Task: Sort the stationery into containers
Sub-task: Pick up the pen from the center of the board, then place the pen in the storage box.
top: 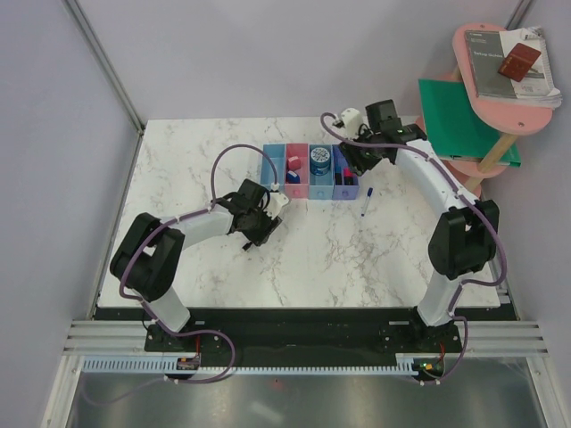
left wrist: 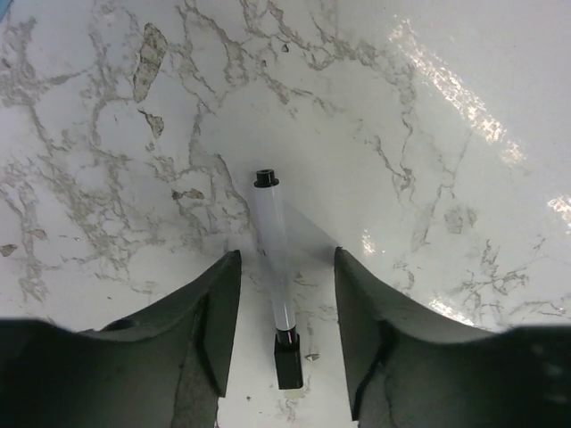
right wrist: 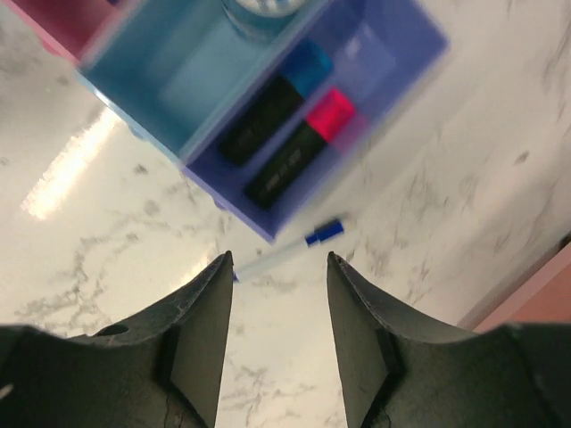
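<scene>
White pen (left wrist: 268,223) lying flat on marble worktop (left wrist: 464,178), right between jaws of left tool (left wrist: 286,254), running lengthwise, one black end back toward wrist, other poking out past tips. Left tool standing open, gaps showing on both sides of pen.

Over on right: blue-capped white marker (right wrist: 308,241) lying crosswise on worktop just ahead of right tool (right wrist: 279,259). Right tool open, gripping nothing. Beyond marker, purple-blue bin (right wrist: 393,53) holding pink-tipped black marker (right wrist: 299,147) beside blue-tipped one (right wrist: 268,102); light blue bin (right wrist: 152,80) adjoining.
</scene>
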Available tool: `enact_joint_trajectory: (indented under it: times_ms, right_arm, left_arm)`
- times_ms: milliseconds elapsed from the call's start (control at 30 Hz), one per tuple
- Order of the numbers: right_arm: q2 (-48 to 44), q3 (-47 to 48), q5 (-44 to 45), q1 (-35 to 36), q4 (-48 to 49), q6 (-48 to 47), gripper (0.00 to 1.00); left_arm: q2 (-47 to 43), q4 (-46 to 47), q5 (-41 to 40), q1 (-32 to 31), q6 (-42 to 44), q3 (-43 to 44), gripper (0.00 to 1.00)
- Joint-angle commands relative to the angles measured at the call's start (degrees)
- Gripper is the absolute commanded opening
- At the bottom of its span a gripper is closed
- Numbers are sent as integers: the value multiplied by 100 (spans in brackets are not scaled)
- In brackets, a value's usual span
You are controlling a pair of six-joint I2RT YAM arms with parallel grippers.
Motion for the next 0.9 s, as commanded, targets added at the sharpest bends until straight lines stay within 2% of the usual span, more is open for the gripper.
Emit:
enact_joint_trajectory:
  times_ms: [0,67,100,200,533,700,867]
  right_arm:
    - [-343,-710,-630,-738,113,468,53]
    - [-414,-1123,-648,-852,333,547,53]
    - [-457,-1246,-648,-879,412,583,53]
    - [-449,-1642,-692,-976,659,688,53]
    - [113,-2153,-912,-1090,1063,996,51]
    - [298,-2267,-956,-1117,1195,1092,51]
    - [482,-2355,-947,-1126,1353,1224,51]
  left_arm:
    - [102,-206,109,18,-40,-12,41]
    - [103,-294,162,18,-23,-3,29]
    - [103,-338,215,18,-5,5,18]
    - [76,-452,233,9,39,32,3]
    - [-388,-637,75,18,179,348,2]
    - [-715,-689,31,97,258,1094,2]
    - [-391,-769,-22,220,373,2201,2]
